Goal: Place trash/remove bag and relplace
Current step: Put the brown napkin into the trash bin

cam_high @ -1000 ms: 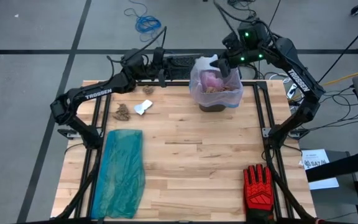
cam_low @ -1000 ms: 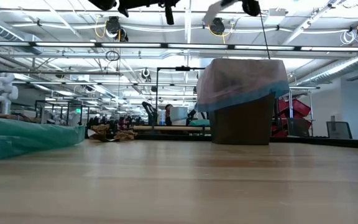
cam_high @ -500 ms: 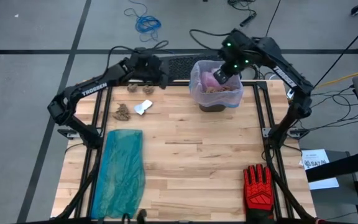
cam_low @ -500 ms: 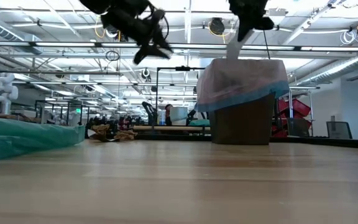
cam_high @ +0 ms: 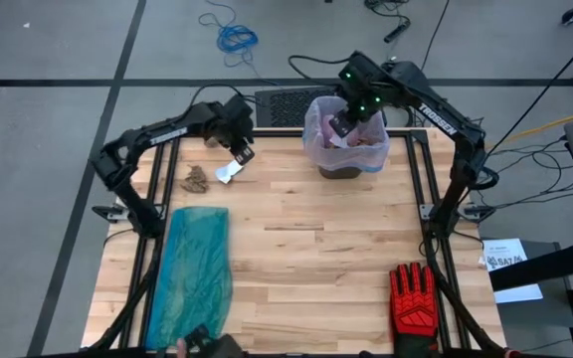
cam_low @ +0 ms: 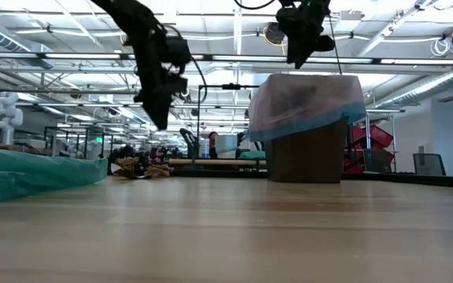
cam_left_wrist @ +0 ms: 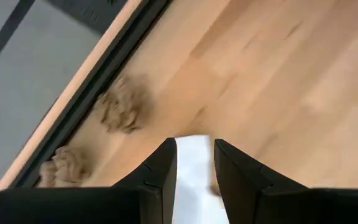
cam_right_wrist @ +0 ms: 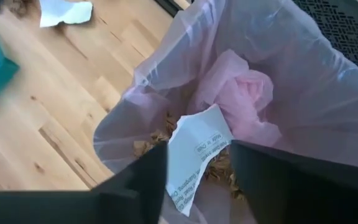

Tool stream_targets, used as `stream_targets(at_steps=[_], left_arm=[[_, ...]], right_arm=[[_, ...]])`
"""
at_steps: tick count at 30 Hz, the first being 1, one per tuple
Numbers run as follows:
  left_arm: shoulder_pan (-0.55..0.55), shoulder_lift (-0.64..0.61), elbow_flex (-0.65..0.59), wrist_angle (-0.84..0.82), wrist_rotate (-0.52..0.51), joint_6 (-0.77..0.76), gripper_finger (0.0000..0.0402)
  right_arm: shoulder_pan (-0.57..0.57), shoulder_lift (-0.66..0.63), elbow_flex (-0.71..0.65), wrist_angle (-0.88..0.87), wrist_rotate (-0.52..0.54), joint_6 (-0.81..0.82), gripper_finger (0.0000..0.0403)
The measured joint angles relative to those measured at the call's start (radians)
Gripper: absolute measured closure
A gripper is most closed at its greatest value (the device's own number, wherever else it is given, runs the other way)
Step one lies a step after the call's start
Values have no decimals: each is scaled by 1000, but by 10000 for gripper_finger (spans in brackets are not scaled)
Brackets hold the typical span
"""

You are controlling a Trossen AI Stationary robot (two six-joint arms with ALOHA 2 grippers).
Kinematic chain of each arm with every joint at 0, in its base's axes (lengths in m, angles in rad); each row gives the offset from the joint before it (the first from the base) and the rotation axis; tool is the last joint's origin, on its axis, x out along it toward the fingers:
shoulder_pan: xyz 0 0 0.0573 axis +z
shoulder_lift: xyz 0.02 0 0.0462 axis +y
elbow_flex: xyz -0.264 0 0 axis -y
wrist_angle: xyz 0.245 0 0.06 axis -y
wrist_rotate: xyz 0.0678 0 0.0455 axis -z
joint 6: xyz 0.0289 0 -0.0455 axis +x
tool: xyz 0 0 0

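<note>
The right gripper [cam_right_wrist: 194,171] has its fingers released above the bag [cam_high: 344,139], at 12 o'clock of the worktop [cam_high: 306,239]; a white scrap [cam_right_wrist: 193,155] lies inside, long axis tilted. The left gripper [cam_left_wrist: 194,165] has its fingers apart, holding nothing, pointing down over a white paper [cam_high: 228,172] at 10 o'clock. Brown wads [cam_left_wrist: 122,106] lie beside.
</note>
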Motion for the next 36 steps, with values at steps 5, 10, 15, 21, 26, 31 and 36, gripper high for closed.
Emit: stream_targets(at_steps=[5, 10, 15, 21, 26, 31, 36], left_arm=[[54, 128, 0, 16, -66, 13, 297], [96, 228, 0, 20, -67, 14, 297], [114, 287, 0, 86, -70, 39, 297], [124, 327, 0, 127, -69, 38, 301], [116, 294, -2, 114, 38, 33, 367], [104, 200, 2, 126, 160, -12, 398], [87, 61, 2, 147, 203, -38, 400]], right_arm=[[5, -23, 0, 1, 0, 22, 161], [16, -54, 0, 8, -1, 56, 133], [37, -77, 0, 9, -1, 85, 135], [61, -91, 0, 15, -1, 118, 147], [78, -108, 0, 44, -1, 142, 162], [85, -130, 0, 109, -1, 148, 178], [84, -154, 0, 153, -1, 164, 190]])
